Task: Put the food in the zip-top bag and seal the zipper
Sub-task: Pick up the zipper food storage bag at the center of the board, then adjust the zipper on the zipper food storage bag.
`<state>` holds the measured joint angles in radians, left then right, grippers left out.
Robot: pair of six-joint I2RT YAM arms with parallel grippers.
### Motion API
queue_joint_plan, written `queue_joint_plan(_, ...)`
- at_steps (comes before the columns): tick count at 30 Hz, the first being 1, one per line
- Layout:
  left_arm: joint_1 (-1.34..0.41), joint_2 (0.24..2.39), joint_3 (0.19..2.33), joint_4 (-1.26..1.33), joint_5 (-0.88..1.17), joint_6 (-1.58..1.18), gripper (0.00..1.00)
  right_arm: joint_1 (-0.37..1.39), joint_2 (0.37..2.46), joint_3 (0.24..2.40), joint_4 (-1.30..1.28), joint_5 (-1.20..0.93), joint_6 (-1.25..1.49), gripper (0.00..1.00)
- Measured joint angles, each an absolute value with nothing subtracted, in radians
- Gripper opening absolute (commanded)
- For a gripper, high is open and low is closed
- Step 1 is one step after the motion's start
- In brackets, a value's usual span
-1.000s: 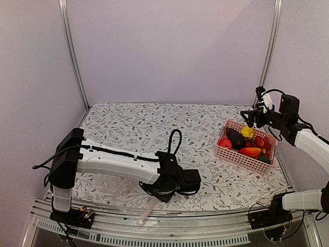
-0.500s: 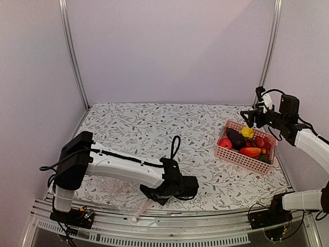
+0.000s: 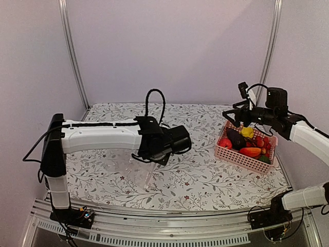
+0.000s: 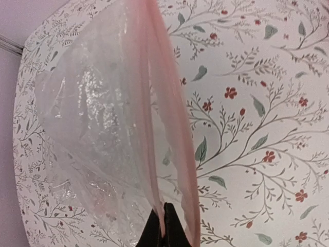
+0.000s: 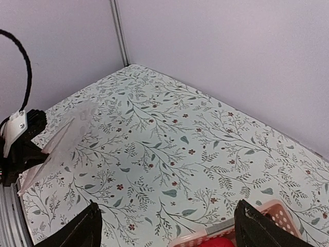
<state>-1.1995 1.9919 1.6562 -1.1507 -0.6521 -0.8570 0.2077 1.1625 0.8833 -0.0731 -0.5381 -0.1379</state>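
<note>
While the zip-top bag hangs over the worktop's middle, its zipper pinched tight by my left gripper, I see the food in the pink basket at the right edge, under my wide-open, empty right gripper.

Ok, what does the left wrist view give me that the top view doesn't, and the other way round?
Only the left wrist view: a close look at the left gripper pinched shut on the pink zipper strip, with the clear, crinkled bag spreading away from it. Only the top view: the pink basket holding the food, and the right gripper above the basket's far left corner. Both: the bag held by the left gripper over the flowered table.
</note>
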Motion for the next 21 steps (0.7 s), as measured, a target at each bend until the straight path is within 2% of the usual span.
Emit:
queue_joint_plan(4,-1.149,1.904,1.695,-1.004,-0.706,-0.811,0.0,0.378,1.258,0.998,-0.124,-0.546,-0.117,0.86)
queue_joint_plan(9,-1.134,1.873,1.694,-0.788,-0.713,-0.758,0.0,0.511,1.375,1.113,-0.18,-0.545,-0.076,0.87)
queue_joint_plan(15,-1.134,1.885,1.686,-0.606,-0.657,-0.729,0.0,0.608,1.459,1.2,-0.219,-0.553,-0.016,0.9)
queue_joint_plan(21,-1.134,1.884,1.586,-0.434,-0.572,-0.716,0.0,0.646,1.526,1.227,-0.242,-0.559,0.048,0.93)
